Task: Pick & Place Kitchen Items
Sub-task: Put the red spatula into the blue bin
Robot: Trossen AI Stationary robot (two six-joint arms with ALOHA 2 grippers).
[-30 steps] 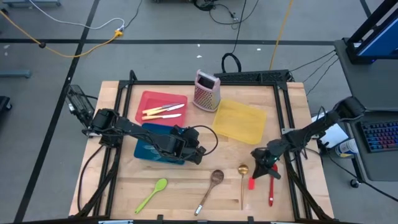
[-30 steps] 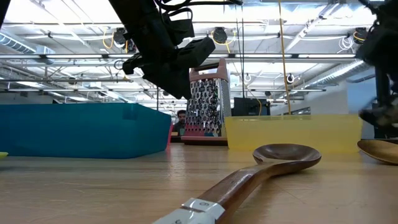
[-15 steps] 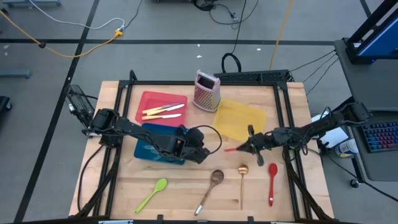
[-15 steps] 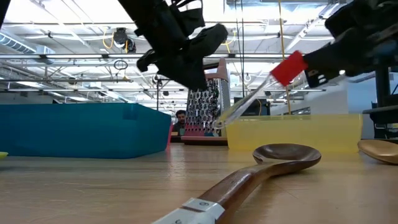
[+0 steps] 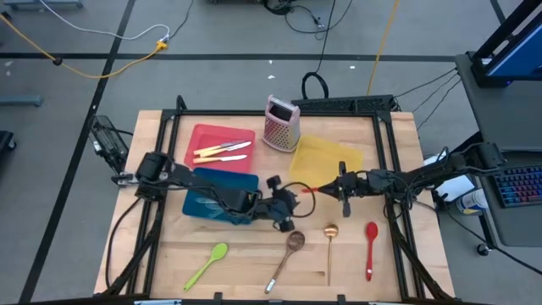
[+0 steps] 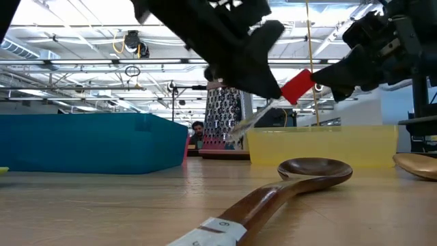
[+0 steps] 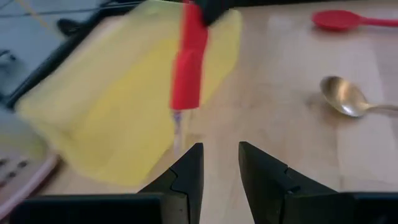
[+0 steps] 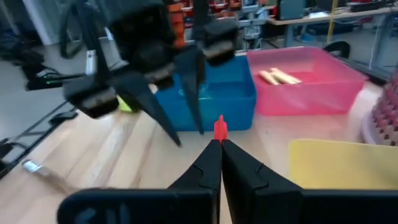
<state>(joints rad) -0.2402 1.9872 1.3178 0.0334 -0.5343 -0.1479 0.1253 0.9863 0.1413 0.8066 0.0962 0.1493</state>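
Four spoons flat along the near edge of the table [image 5: 169, 246], well apart from one another: green spoon [image 5: 208, 263], wooden spoon [image 5: 288, 251], gold spoon [image 5: 330, 241], red spoon [image 5: 370, 246]. Untouched; judged to be waiting their turn for pickup.

Mid-table, lifted clear of the board: right gripper [image 5: 339, 188], clamped fully closed on a red spatula [image 5: 310, 191]. Held slanting, red part close to the fingers, thin pale end reaching down toward the other arm. Likely carried this way to keep the free end open for a second grasp or for a clean drop.

Just beside that free end: left gripper [image 5: 286, 210], fingers [image 7: 186, 168] parted slightly, nothing between them. Aimed at the spatula, near but not touching. Judged either a handover or a carry across to the containers; cannot tell which.

Beyond the arms: blue bin [image 5: 199, 203] under the left arm, contents not made out. Then yellow tray [image 5: 326, 165], seemingly bare, and red tray [image 5: 203, 135] holding cream-handled knives [image 5: 222, 150] side by side, suggesting sorting by kind.

Farthest back: grater [image 5: 280, 123], upright between the red and yellow trays.
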